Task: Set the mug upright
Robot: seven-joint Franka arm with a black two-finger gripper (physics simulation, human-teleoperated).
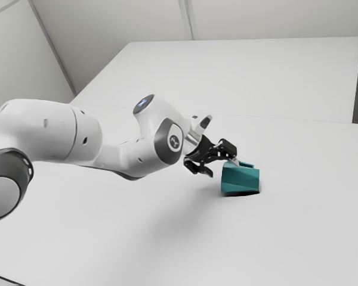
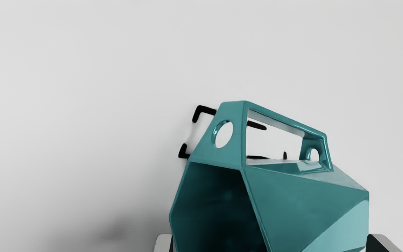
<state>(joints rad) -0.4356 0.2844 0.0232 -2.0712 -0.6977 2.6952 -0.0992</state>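
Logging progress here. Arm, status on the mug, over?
End effector open, at mug. Mug on its side, not upright. Possible snag: handle.

- From beside the arm [image 1: 45, 131], well back, we look down across the bench [image 1: 125, 244].
- In the wrist view, we face the mug [image 2: 292, 196] up close.
- Both share mug and bench.

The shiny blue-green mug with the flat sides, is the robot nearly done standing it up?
Not yet! Done: the black two-finger jaws are already at the shiny, flat-sided blue-green mug. In hand: nothing looks held, as the jaws stand wide open, with the mug between them in the wrist view. Left: gripping and turning it, because it lies on its side, its dark mouth facing sideways.
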